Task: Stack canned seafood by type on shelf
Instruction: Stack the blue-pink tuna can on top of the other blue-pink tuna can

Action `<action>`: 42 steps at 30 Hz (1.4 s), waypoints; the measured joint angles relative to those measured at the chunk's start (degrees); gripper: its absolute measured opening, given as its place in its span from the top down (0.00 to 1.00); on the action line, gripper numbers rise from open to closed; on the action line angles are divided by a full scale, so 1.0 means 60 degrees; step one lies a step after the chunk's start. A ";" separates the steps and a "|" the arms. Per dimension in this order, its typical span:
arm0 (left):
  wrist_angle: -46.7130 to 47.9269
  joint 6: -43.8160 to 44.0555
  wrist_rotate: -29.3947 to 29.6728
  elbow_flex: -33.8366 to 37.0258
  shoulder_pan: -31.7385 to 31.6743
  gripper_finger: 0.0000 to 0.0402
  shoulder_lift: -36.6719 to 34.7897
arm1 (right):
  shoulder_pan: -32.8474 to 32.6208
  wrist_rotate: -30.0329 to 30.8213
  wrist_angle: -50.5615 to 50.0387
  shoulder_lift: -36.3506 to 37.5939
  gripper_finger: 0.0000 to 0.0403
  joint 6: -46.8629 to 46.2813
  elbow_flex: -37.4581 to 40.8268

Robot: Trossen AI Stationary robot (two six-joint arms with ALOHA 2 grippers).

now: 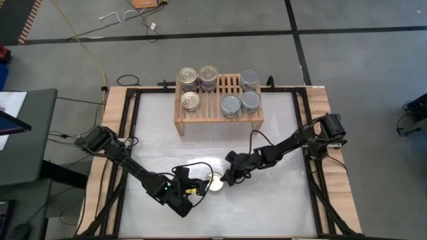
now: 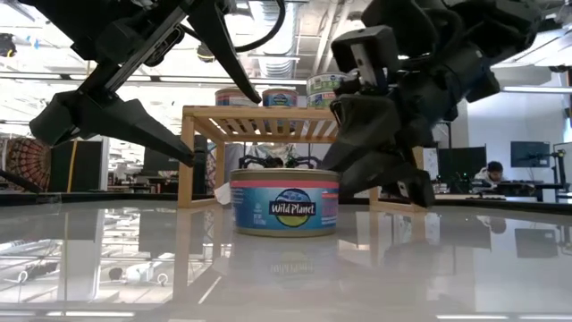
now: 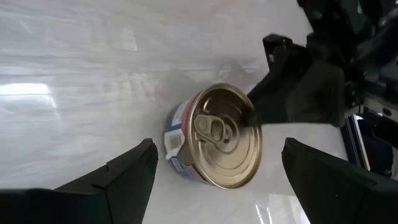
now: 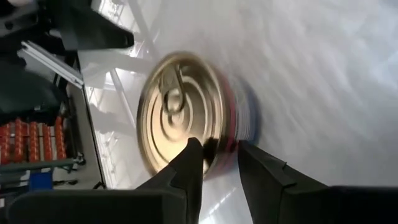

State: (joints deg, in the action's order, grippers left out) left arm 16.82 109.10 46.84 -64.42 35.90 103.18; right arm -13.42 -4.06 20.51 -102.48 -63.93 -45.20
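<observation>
Right now the thing to mind is the small round tin with the gold pull-ring top and blue-and-pink label (image 2: 284, 203), standing upright alone on the glossy white table (image 1: 280, 200), near its front and well apart from the rack. Your right gripper (image 4: 216, 163) sits at the tin's rim: one dark finger lies over the edge of the gold lid and the other outside the wall, the gap between them narrow. From these views you cannot tell whether they already pinch the rim or only straddle it, so confirm a firm bite before lifting; a rim hold on a flat tin will likely tilt it, so raise slowly and keep it level.

Your left gripper (image 3: 214, 171) hovers just on the tin's other side, fingers spread wide and holding nothing; keep it clear of the right arm's path.

Farther back stands the low light-wood slatted shelf (image 1: 219, 119). On it, the gold-topped tins (image 1: 198, 79) cluster at the left arm's end and the silver-grey-topped tins (image 1: 241, 95) at the other. This gold tin probably belongs with the gold group, so approach from above and set it squarely on a matching lid.
</observation>
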 joint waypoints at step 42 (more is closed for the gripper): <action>-0.4017 0.3314 -0.0975 0.0007 0.0125 0.18 0.1306 | 0.0074 0.0198 -0.0203 0.0004 0.93 0.0375 -0.0143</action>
State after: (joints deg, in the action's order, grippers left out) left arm -7.29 128.98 40.99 -64.38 36.65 111.01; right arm -12.97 -2.87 19.29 -102.45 -61.68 -46.06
